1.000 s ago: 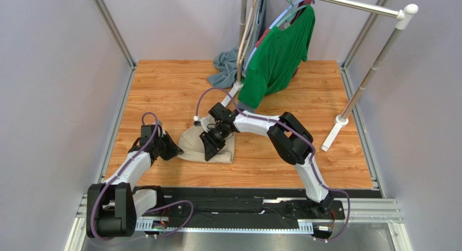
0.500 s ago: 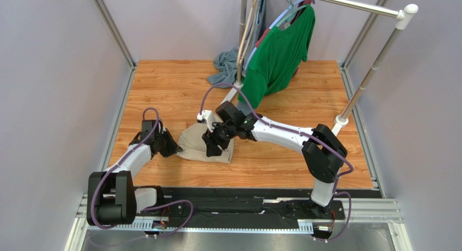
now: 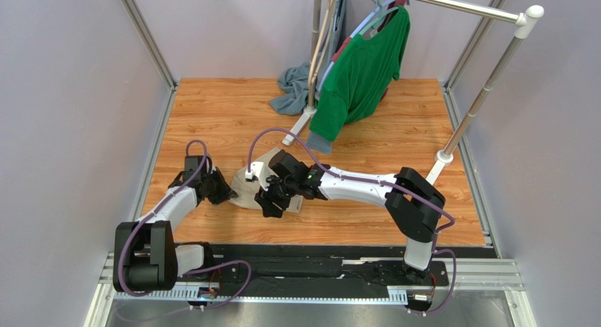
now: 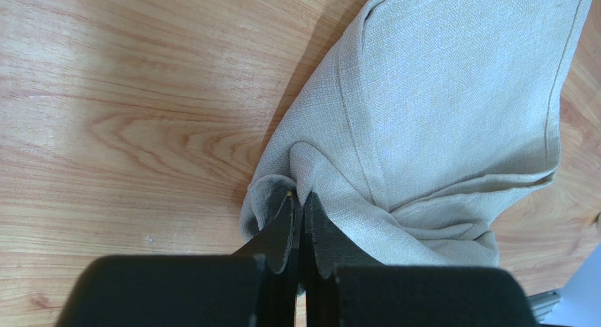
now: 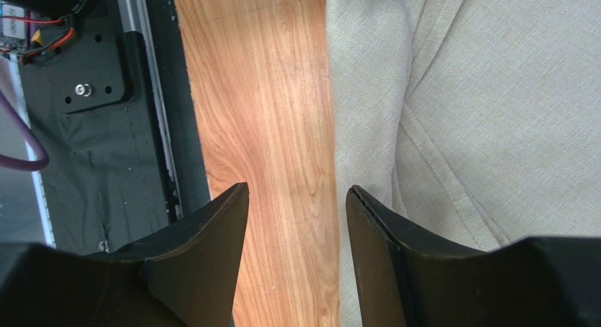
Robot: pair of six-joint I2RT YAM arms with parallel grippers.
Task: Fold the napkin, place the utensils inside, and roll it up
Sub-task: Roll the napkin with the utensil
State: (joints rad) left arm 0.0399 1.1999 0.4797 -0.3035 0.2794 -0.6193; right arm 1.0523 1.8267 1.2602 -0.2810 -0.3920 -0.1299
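Left wrist: our left claw [image 4: 299, 200] pinches the woven beige napkin [image 4: 437, 115], bunched; our right claw [image 5: 296, 188] hangs spread over the wood-grain bench [image 5: 268, 94].

A light wood-grain counter [image 3: 211, 108] lies inside a booth with plain grey walls [image 3: 70, 94] on the left, far and right sides. Slim aluminium posts [image 3: 144, 38] rise from the far corners. A clothes rack [image 3: 480, 94] leans up at the far right, its white foot [image 3: 432, 175] on the counter and its metal rail [image 3: 458, 4] running overhead. A green shirt [image 3: 363, 66] hangs near the far middle, with a grey-blue cloth [image 3: 289, 84] crumpled just left of it. A black plate [image 3: 317, 260] runs along the near edge. The light is soft and even.
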